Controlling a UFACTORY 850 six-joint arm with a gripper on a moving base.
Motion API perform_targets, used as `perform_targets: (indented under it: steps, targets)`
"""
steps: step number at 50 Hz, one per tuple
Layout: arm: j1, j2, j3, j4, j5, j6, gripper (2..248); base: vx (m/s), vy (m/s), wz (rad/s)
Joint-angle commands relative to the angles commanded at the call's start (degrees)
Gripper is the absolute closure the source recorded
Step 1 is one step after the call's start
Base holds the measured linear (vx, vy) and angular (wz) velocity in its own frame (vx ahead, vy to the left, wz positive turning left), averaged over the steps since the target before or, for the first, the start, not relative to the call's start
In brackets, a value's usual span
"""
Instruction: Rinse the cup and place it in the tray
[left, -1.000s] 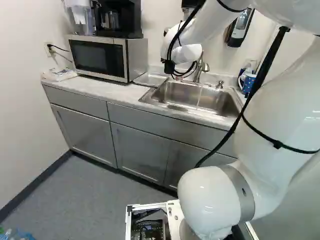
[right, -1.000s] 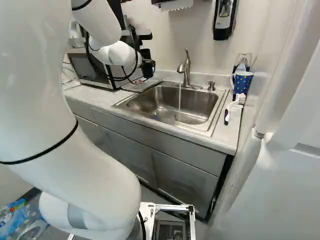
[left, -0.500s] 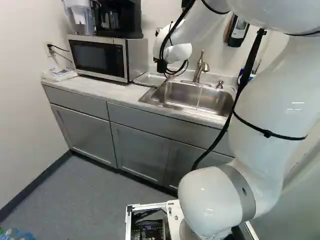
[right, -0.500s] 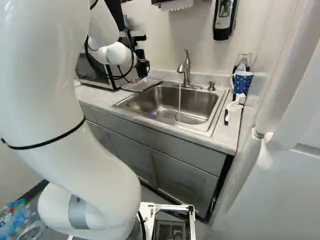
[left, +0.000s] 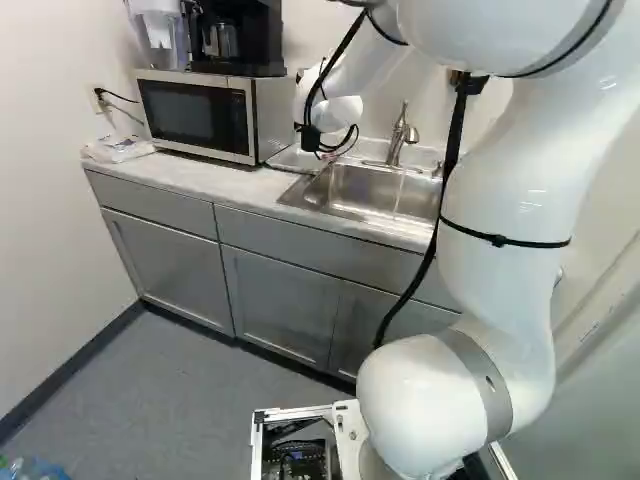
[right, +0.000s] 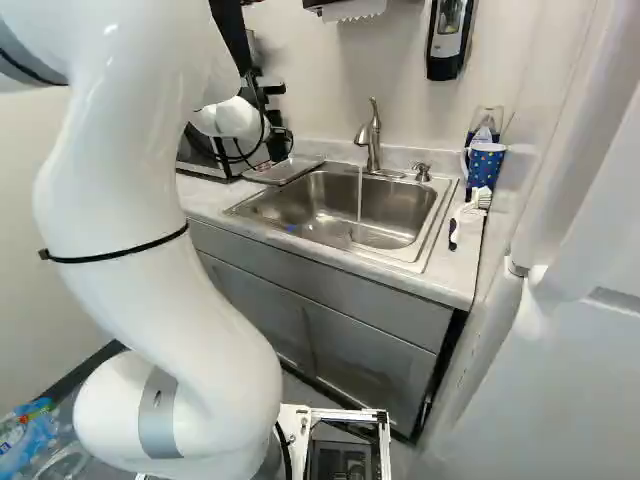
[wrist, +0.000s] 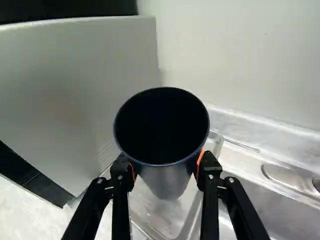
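At the sink (right: 345, 205), 1 dark tumbler (wrist: 162, 142) is pinched between the orange pads (wrist: 199, 162) of the gripper (right: 279, 144), its mouth facing the wrist camera. The wrist view shows it over the shallow clear tray (right: 285, 170) lying just left of the sink. Beyond that, also left of the sink, sits the microwave (left: 197, 115). Water (right: 360, 190) runs from the sink's faucet (right: 373, 135). Right of the sink are 1 polka-dot mug (right: 485, 165) and 1 white-bristled brush (right: 466, 214).

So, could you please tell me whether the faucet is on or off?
The faucet is on: a thin stream of water falls from its spout into the sink.
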Motion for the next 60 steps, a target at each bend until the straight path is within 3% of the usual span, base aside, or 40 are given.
perform_targets:
  steps: [11,36,60]
  targets:
    - [0.43,-2.88,-1.93,0.00,0.00,0.00,124,0.000,0.000,0.000]
    - [0.43,-5.02,-1.27,0.00,0.00,0.00,124,0.000,0.000,0.000]
    - [0.43,-5.02,-1.27,0.00,0.00,0.00,124,0.000,0.000,0.000]
